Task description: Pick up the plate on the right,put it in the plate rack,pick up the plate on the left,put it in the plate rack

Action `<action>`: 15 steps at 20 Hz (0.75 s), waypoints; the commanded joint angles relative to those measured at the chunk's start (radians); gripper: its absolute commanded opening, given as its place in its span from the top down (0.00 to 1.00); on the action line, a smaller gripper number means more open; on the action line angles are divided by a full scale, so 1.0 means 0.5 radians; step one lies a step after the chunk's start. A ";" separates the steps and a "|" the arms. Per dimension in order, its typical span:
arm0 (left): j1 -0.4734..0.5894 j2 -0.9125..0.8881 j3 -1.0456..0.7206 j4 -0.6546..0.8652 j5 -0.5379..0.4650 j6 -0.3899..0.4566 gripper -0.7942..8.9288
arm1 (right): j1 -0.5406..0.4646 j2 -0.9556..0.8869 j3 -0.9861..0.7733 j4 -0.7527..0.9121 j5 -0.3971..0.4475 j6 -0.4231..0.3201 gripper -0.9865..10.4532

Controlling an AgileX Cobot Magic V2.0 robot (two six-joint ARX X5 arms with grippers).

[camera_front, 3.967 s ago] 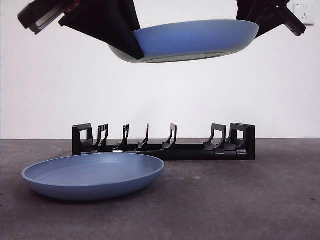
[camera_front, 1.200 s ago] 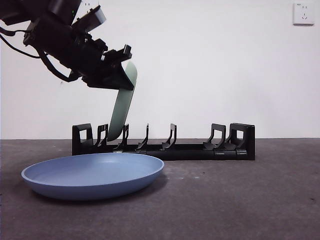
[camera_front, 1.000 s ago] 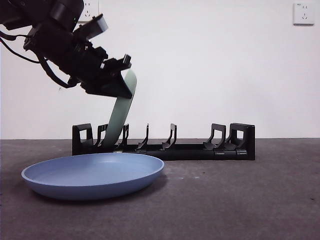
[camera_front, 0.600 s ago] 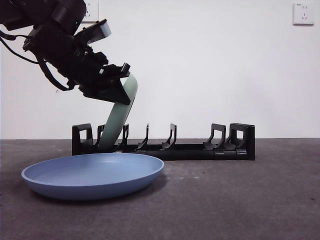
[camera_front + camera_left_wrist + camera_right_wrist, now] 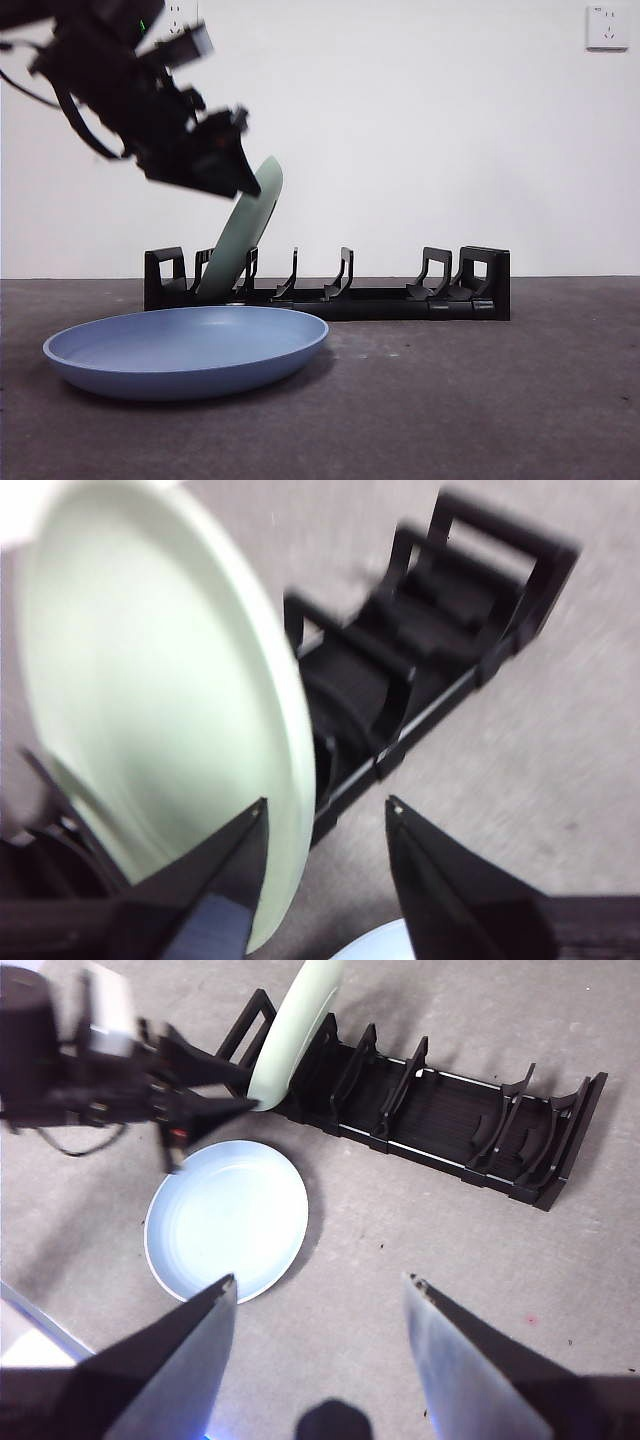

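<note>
Green plate [image 5: 243,226] sits edge-down in the plate rack [image 5: 330,285], in a slot near one end, leaning on a prong. My left gripper [image 5: 325,815] is just beside the plate's upper rim; jaws read as spread, one each side of the rim, and I judge no pinch on it, though blur makes contact hard to call. Blue plate [image 5: 187,350] lies flat on the table [image 5: 480,400] in front of the rack, untouched. Right gripper [image 5: 318,1295] hangs high above, jaws wide apart, holding nothing.

Step in hand, as I read it: release and clear. To do it well I'd back off along the plate's plane without nudging the rim, since a tilted plate could tip out of its slot. Then go for the blue plate.
</note>
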 commanded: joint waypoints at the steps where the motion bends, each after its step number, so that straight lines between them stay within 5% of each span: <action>1: -0.005 -0.166 0.005 -0.092 0.007 0.020 0.61 | 0.002 0.029 -0.020 -0.018 0.007 -0.014 0.67; 5: -0.018 -0.595 0.006 -0.524 0.008 0.037 0.61 | 0.005 0.144 -0.020 -0.004 -0.003 -0.014 0.67; 15: -0.018 -1.751 0.024 -1.482 -0.008 0.449 0.61 | 0.296 0.852 -0.029 0.115 -0.008 0.006 0.67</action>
